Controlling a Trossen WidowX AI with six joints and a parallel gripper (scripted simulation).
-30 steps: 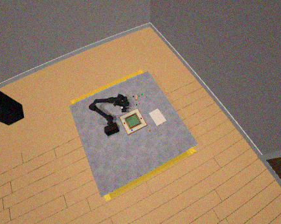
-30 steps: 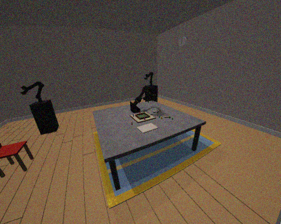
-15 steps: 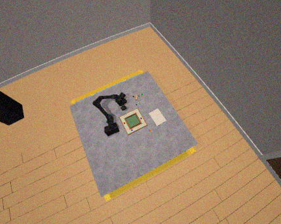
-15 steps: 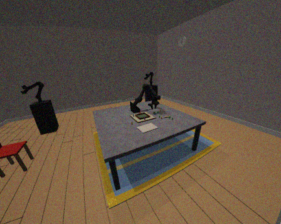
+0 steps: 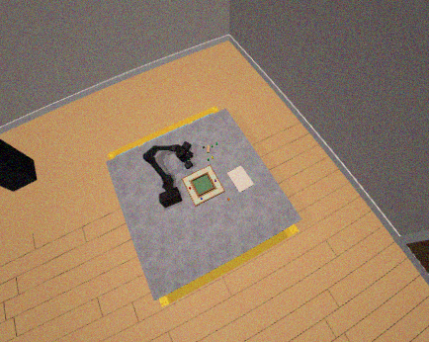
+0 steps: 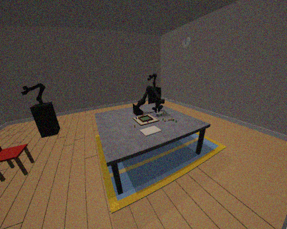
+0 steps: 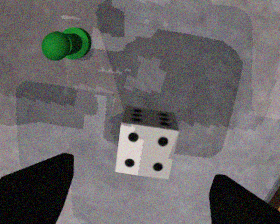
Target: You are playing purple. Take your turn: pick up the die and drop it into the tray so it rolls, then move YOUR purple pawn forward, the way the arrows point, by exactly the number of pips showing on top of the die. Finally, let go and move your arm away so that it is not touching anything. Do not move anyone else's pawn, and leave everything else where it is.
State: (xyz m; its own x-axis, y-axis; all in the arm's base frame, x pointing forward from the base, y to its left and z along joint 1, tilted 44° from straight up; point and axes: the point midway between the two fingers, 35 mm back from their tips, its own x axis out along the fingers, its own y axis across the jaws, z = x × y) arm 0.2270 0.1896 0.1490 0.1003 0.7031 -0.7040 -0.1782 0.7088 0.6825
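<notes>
The white die (image 7: pixel 147 150) lies on the grey table top below and between my fingertips, with a four-pip face toward the wrist camera. My gripper (image 5: pixel 188 165) (image 6: pixel 157 110) (image 7: pixel 143 176) is open and holds nothing. The cream board (image 5: pixel 209 196) (image 6: pixel 154 120) lies beside the gripper, with the green-floored tray (image 5: pixel 203 184) (image 6: pixel 145 118) at its centre. On the board are a red pawn (image 5: pixel 190 188) and small blue or purple pawns; which one is purple is too small to tell.
A green pawn (image 7: pixel 57 46) stands upright, up and left of the die in the wrist view. Several small green and yellow pieces and a tan block (image 5: pixel 208 148) lie beyond the gripper. A white sheet (image 5: pixel 240 178) (image 6: pixel 150 130) and a small orange piece (image 5: pixel 228 199) lie beyond the board.
</notes>
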